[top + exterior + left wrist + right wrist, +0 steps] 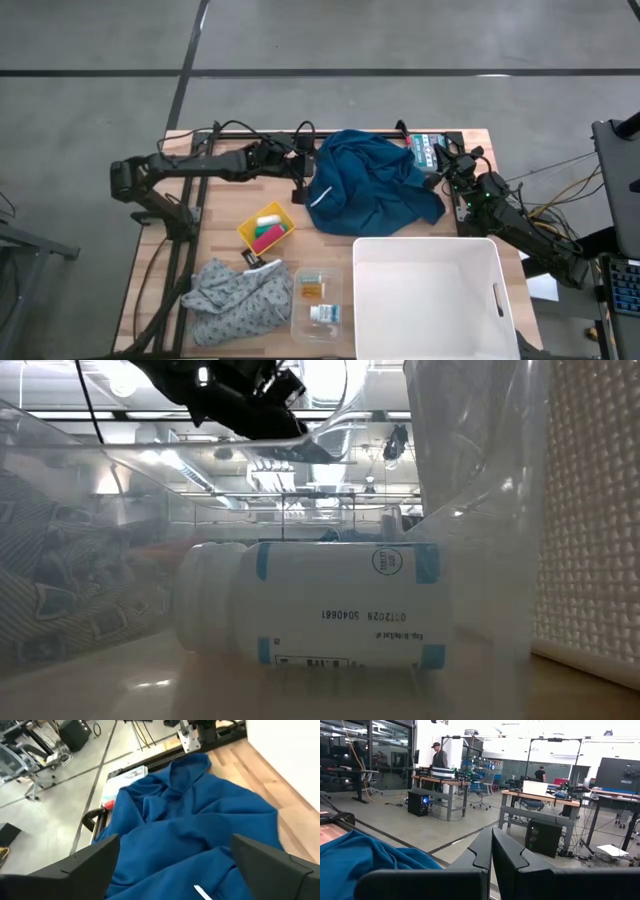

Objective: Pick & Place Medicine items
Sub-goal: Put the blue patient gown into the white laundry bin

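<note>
The left gripper (300, 170) reaches in from the left over the far part of the wooden counter (225, 215), just beside the left edge of the crumpled blue cloth (370, 185). In the left wrist view its two dark fingers (82, 865) stand wide apart with only the blue cloth (190, 825) showing between them; they hold nothing.

The right gripper (445, 160) sits at the far right of the counter, by the right edge of the blue cloth. In the right wrist view its jaws are pressed together, finger against finger (480, 852), with nothing between them.

The medicine items lie in a clear plastic tray (318, 300) at the near edge of the counter, between the grey patterned cloth (235, 300) on the left and the large white plastic bin (430, 300) on the right. The small orange-amber item (311, 288) is in the far part of the tray, and the small white item with blue print (324, 314) is in the near part. In the low view this white item with blue bands (320, 610) lies on its side behind the clear wall.

A small yellow bin (266, 228) holding pink, green and white things stands just far of the grey cloth, well apart from both grippers.
</note>
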Controlling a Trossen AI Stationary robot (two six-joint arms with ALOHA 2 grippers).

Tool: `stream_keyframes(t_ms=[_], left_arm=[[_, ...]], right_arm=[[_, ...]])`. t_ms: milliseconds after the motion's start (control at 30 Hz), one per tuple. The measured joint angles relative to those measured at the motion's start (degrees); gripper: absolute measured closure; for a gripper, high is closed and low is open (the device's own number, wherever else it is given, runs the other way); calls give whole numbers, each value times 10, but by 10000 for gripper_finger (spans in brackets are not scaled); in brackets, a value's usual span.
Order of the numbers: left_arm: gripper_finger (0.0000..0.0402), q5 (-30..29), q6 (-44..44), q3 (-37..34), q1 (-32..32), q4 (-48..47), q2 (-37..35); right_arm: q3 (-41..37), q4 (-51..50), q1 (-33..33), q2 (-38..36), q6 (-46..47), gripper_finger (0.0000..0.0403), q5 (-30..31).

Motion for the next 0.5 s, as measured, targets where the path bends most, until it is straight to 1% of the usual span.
stream_keyframes(t_ms=[133, 200, 433, 500], left_arm=[[28, -6, -1, 31, 5, -14, 43], [31, -6, -1, 55, 6, -38, 68], [35, -6, 9, 177, 10, -148, 158], [32, -7, 13, 202, 12, -154, 177]], right_arm=[[0, 0, 0, 0, 0, 394, 0], [0, 0, 0, -1, 0, 394, 0], [0, -1, 0, 0, 0, 394, -1], [0, 0, 0, -1, 0, 394, -1]])
